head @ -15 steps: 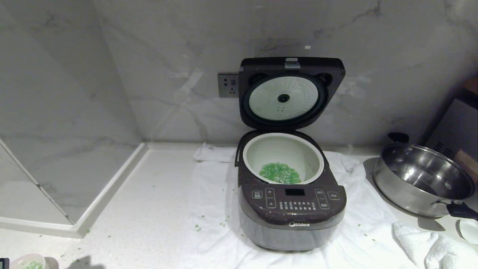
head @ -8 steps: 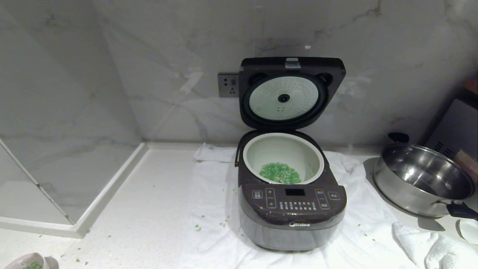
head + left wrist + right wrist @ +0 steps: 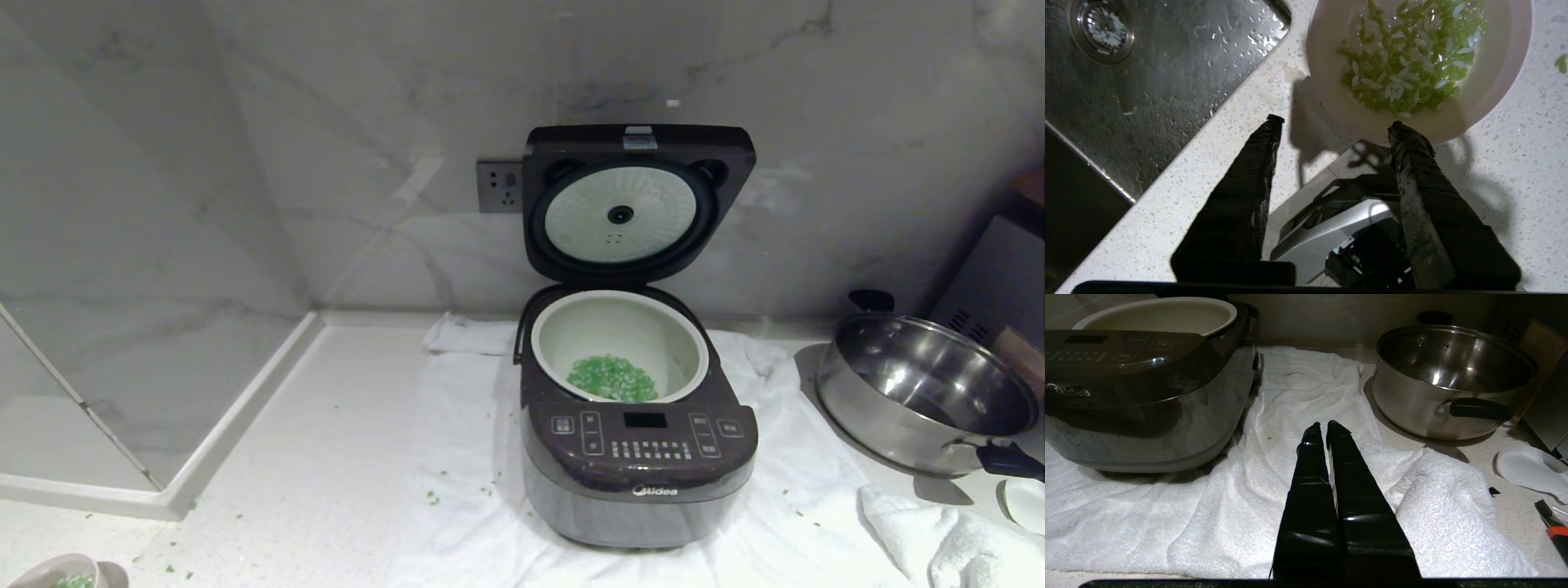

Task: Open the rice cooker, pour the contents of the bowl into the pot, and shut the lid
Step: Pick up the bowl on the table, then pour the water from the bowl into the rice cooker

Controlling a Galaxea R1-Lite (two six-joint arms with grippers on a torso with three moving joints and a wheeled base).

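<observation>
The left tool is seen with its fingers spread and nothing between them, one fingertip at the rim of the bowl, which now rests on the table near the front left corner, beside the sink; a second ago the fingers were shut and higher up, and the bowl already stood at practically the same place, so a grasp is judged to be about to be made. The bowl is not empty: green bits mixed with pale grains are left in it, while a heap of the contents already lies in the pot of the rice cooker, which stands on a white towel toward the back edge. The pouring is therefore judged not yet done, and the lid, standing upright against the wall, remains to be closed after it. The right tool is held closed and idle above the towel, between the cooker and the steel pan. Open table lies between the bowl and the cooker, scattered only with stray green bits; the sink's edge is close by the bowl, and above the lid little room is left before the wall.
</observation>
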